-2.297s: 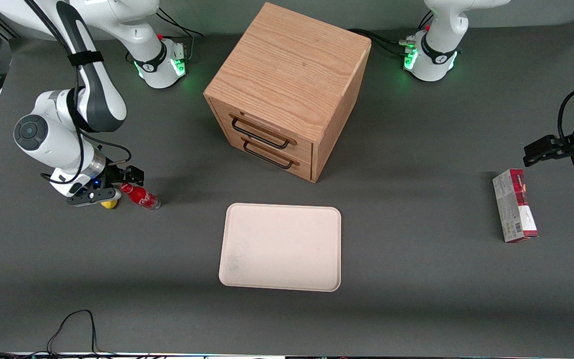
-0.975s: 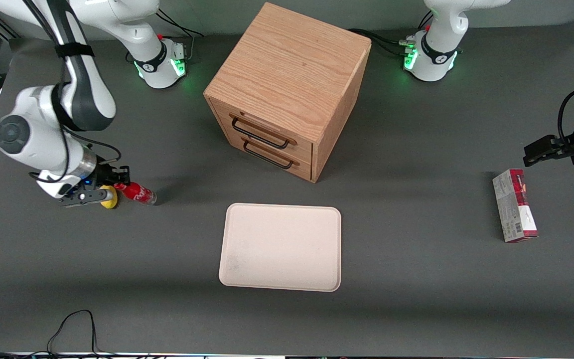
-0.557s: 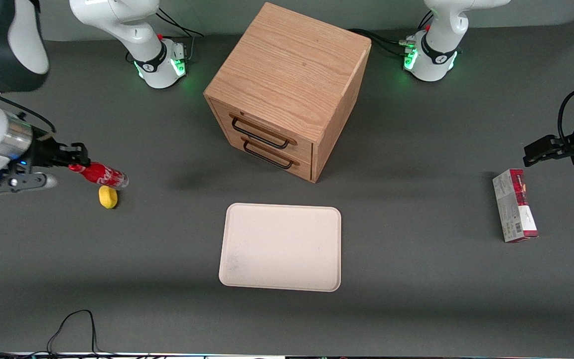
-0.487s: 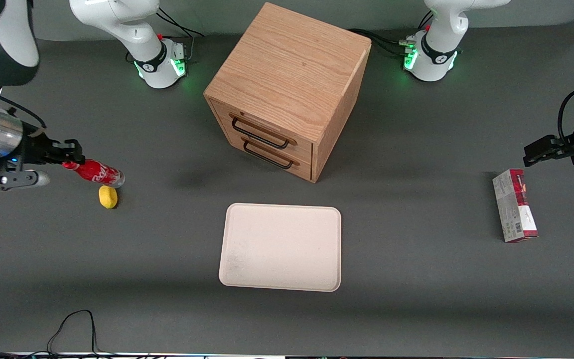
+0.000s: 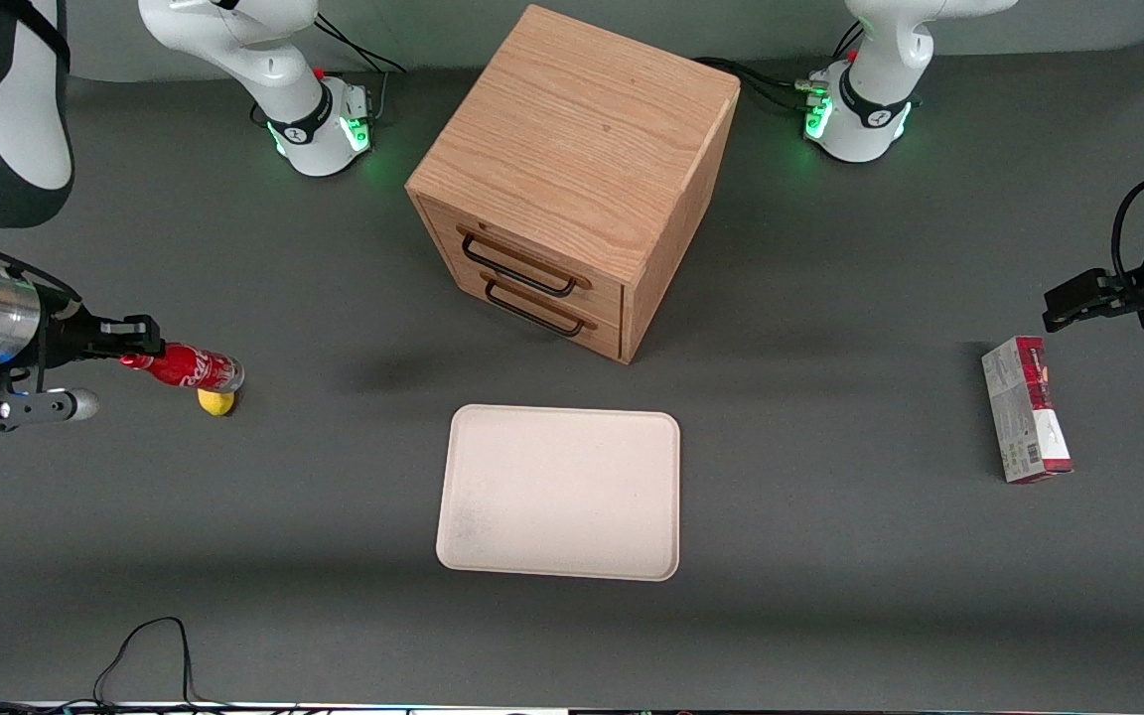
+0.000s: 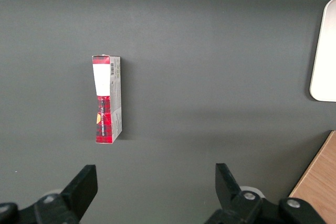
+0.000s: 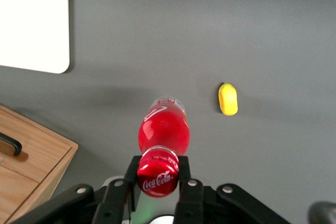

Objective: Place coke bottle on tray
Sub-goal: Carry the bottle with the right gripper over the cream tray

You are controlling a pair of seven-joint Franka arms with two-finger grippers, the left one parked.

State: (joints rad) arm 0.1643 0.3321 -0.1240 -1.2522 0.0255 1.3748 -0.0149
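My right gripper [image 5: 135, 352] [image 7: 157, 174] is shut on the neck and cap of the coke bottle [image 5: 187, 367] [image 7: 163, 132], a small red bottle with a white script logo. It hangs lifted above the table at the working arm's end, its clear base pointing away from the fingers. The cream-white tray [image 5: 560, 492] [image 7: 31, 22] lies flat in front of the cabinet, nearer the front camera, well toward the table's middle from the bottle. Nothing lies on the tray.
A yellow lemon-like lump [image 5: 216, 402] [image 7: 228, 99] lies on the table just under the bottle. An oak two-drawer cabinet [image 5: 572, 179] [image 7: 26, 161] stands mid-table. A red-and-grey carton [image 5: 1026, 422] [image 6: 107, 98] lies toward the parked arm's end.
The gripper took the bottle off the table beside the yellow lump, lifted it and swung outward toward the working arm's end; in the last half second it shifted slightly nearer the front camera.
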